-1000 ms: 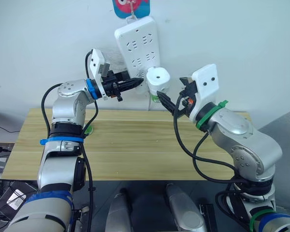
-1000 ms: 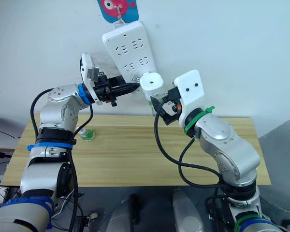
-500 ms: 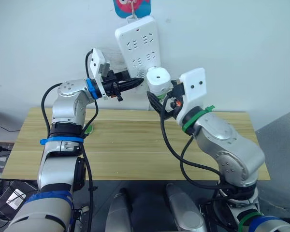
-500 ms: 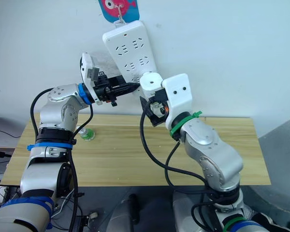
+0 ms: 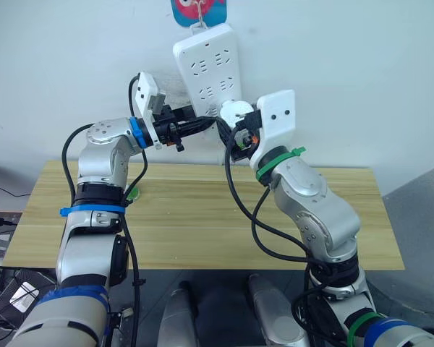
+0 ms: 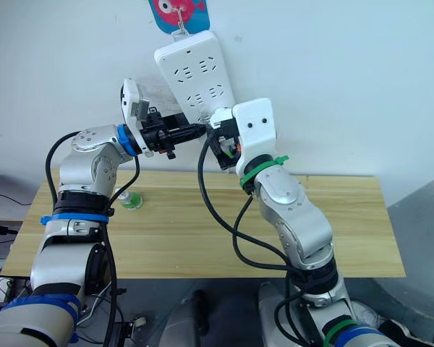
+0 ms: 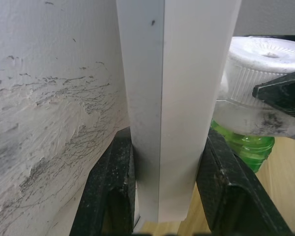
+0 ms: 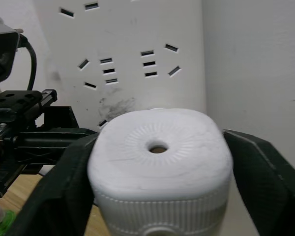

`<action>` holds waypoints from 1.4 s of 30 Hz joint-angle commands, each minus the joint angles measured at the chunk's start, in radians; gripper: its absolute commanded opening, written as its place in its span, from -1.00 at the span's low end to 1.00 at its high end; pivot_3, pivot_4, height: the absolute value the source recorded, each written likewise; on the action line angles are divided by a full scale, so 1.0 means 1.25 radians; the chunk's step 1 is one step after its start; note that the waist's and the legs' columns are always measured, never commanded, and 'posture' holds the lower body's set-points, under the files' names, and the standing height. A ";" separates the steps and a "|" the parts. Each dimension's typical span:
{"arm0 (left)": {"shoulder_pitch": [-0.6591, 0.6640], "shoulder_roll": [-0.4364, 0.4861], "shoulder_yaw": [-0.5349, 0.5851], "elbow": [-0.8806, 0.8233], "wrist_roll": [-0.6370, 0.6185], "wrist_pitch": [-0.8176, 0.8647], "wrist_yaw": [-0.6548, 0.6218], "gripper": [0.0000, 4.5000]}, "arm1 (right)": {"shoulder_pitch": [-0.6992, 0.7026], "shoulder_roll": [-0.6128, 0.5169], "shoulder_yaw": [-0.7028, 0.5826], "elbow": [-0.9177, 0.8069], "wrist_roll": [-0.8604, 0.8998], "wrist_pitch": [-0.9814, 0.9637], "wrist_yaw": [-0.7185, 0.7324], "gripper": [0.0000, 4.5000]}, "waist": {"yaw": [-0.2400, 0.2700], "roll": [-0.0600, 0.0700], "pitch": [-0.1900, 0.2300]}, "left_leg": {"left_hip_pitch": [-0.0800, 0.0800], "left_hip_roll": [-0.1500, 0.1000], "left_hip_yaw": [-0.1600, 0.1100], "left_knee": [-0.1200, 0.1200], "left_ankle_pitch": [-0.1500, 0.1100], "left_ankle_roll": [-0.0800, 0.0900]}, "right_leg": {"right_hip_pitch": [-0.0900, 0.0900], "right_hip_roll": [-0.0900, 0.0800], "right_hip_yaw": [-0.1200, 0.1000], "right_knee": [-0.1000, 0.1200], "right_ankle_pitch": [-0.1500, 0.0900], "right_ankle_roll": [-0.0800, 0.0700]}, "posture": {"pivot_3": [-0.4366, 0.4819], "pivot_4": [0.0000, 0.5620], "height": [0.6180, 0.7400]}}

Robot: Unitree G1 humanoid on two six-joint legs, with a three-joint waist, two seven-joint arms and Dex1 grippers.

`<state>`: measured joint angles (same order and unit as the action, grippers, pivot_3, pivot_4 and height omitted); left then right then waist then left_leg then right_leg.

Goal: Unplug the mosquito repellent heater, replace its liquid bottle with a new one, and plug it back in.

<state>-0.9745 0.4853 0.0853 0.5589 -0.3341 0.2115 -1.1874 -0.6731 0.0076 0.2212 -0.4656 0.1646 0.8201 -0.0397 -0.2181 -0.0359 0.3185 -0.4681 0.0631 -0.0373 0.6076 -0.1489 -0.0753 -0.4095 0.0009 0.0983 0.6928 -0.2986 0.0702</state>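
Note:
The white mosquito repellent heater [image 8: 157, 162] is plugged into the lower end of the white power strip [image 5: 206, 65] on the wall. Its liquid bottle [image 7: 246, 147] shows green under the heater. My right gripper [image 5: 236, 134] is open, its black fingers [image 8: 64, 187] flanking the heater closely on both sides. My left gripper [image 5: 206, 123] is shut on the strip's lower edge, one finger [image 7: 113, 187] on each face. The new one [image 6: 130, 201], a green bottle with a pale cap, stands on the table at the left, behind my left arm.
The wooden table [image 5: 202, 217] runs below both arms against the white wall. A red and blue hanger [image 6: 177, 14] holds the strip at the top. Cables loop from both wrists.
My right arm has swung left, bringing its fingers from the right of the heater to either side of it. The left gripper has stayed on the strip.

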 commanded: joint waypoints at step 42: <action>0.570 -0.128 -0.139 -0.704 0.009 -0.061 0.346 1.00 | 0.107 0.250 -0.474 -0.229 0.441 0.235 -0.079 0.33 | 0.000 0.003 -0.002 | 0.000 -0.001 0.001 0.000 0.005 -0.003 | -0.002 -0.002 0.001 0.004 0.001 -0.001 | -0.73 0.13 0.73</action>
<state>-0.2498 0.3412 -0.0776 -0.2921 -0.3434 0.1832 -0.7839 -0.5485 0.1475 -0.3355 -0.7226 0.6224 1.1217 -0.1008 -0.2184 -0.0317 0.3155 -0.4673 0.0620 -0.0351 0.6082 -0.1419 -0.0780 -0.4107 -0.0011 0.1004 0.6971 -0.2976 0.0685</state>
